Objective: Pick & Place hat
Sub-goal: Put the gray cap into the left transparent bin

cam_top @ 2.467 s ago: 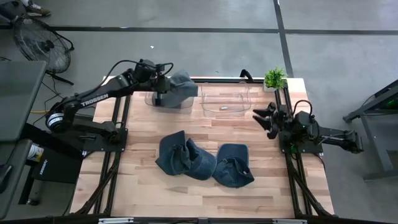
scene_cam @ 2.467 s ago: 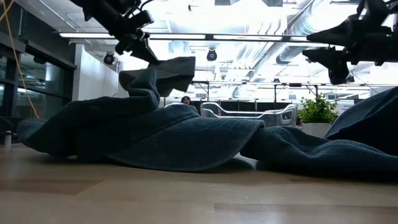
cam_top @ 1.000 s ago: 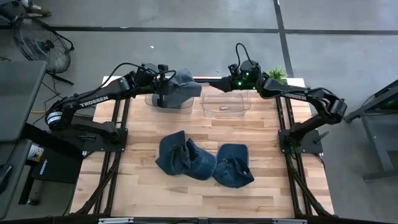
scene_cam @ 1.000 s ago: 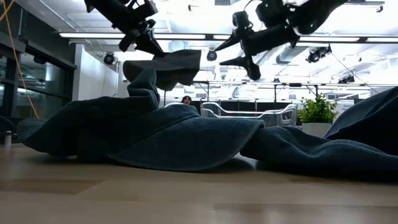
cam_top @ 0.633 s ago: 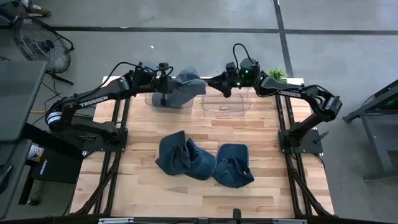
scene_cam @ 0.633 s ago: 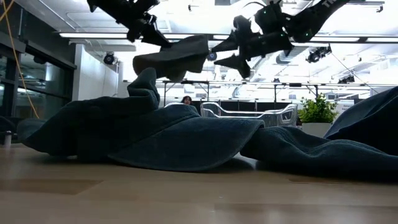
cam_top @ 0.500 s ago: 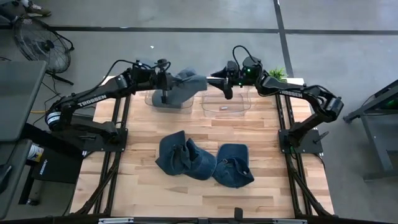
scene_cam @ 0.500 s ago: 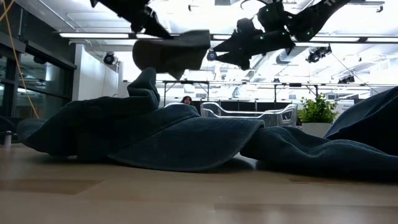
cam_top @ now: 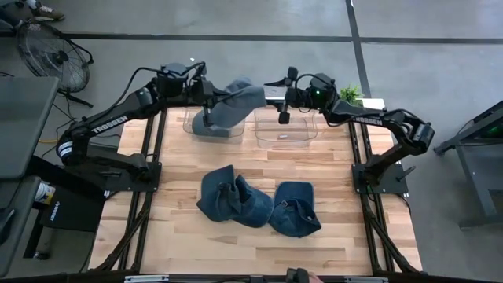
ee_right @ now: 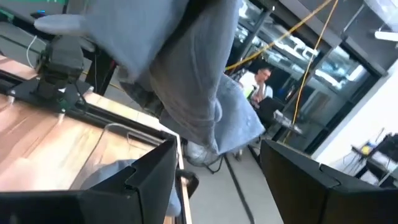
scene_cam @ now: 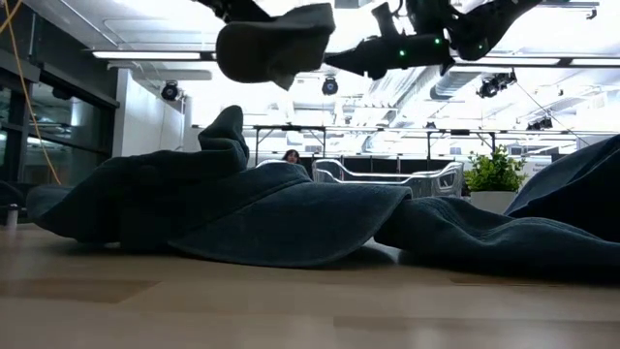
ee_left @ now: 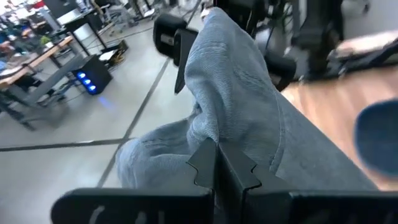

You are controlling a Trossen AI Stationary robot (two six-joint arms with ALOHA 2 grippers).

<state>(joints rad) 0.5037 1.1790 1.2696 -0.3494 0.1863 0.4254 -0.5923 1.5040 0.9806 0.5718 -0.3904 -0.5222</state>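
A blue-grey hat (cam_top: pixel 238 100) hangs in the air over the left clear bin (cam_top: pixel 211 128), seen high up in the low view as the hat (scene_cam: pixel 277 39). My left gripper (cam_top: pixel 211 101) is shut on it. My right gripper (cam_top: pixel 277 96) is open at the hat's right end. In the right wrist view its fingers stand on either side of the hat (ee_right: pixel 186 93); I cannot tell if they touch it. Two more dark blue hats (cam_top: pixel 233 196) (cam_top: pixel 295 209) lie flat on the table's middle. My left gripper (ee_left: pixel 219 165) pinches a fold of the hat's cloth (ee_left: pixel 214 134) between its two shut fingers, at the hat's left end. The fingers come from the table's left side, about level. The hat is lifted clear of the bin and stretches away toward the right arm.
A second clear bin (cam_top: pixel 284 126) stands to the right of the first, under my right gripper. A small potted plant (cam_top: pixel 346 98) sits at the far right corner. Bare wood lies along the near edge (cam_top: pixel 251 251).
My left gripper rose and tipped toward level, lifting the hat clear of the left bin; the hat now stretches sideways instead of hanging. My right arm swung from the table's right side to the far edge and closed in on the hat's right end, fingers open.
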